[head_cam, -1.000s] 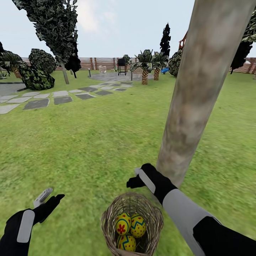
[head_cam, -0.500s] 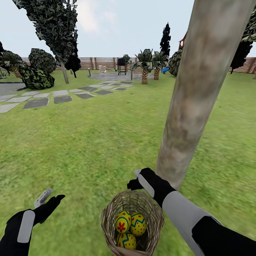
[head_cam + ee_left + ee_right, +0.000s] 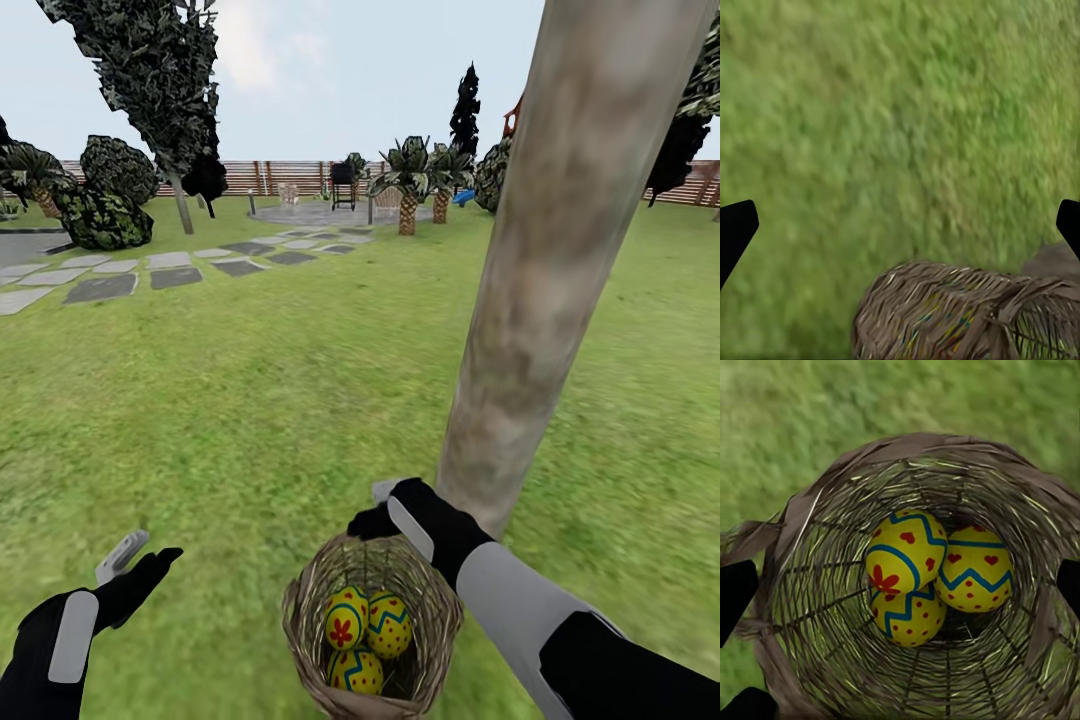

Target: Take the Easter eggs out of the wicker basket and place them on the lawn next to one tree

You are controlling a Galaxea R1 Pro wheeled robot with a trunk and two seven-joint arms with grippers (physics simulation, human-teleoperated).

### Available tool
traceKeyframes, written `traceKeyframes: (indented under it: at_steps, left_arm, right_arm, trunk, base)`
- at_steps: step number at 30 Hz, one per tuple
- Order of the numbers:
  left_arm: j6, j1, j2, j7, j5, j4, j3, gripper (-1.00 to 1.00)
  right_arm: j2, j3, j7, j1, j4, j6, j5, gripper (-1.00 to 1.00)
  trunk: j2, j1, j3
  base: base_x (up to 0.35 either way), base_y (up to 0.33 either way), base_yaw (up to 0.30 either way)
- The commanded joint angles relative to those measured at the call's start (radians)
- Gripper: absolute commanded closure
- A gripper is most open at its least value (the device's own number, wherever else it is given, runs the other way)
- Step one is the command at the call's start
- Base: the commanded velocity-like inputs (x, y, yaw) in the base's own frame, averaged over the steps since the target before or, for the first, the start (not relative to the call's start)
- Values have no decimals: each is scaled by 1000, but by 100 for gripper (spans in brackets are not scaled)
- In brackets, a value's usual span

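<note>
Right tool (image 3: 378, 507) lower, over basket (image 3: 372, 628).

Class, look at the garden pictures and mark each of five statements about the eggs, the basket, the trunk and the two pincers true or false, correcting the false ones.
1. All three yellow painted Easter eggs lie inside the round brown woven-wicker basket. True.
2. The right pincer grips an egg. False: it hovers open above the basket's far rim, holding nothing.
3. The basket stands on the green lawn close to the thick pale grey-beige tree trunk. True.
4. The left pincer rests inside the basket. False: it is open over grass, apart from the basket.
5. One egg already lies on the grass by the trunk. False: none has left the basket.
</note>
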Motion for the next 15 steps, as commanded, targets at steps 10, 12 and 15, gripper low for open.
traceKeyframes:
  at_steps: [10,12,15]
  left_arm:
    - [5,-1,-1,7,11,-1,1,-100]
    - [5,-1,-1,7,11,-1,1,-100]
    - [5,-1,-2,7,11,-1,1,-100]
  right_arm:
    - [-2,2,40,-2,19,160,-13,-100]
    - [-2,1,46,-2,36,167,-12,-100]
    - [-2,1,49,-2,46,164,-8,-100]
  trunk:
    - [-71,38,-32]
    - [-85,46,-39]
    - [-106,58,-48]
  base:
    - [0,0,0]
    - [0,0,0]
    - [0,0,0]
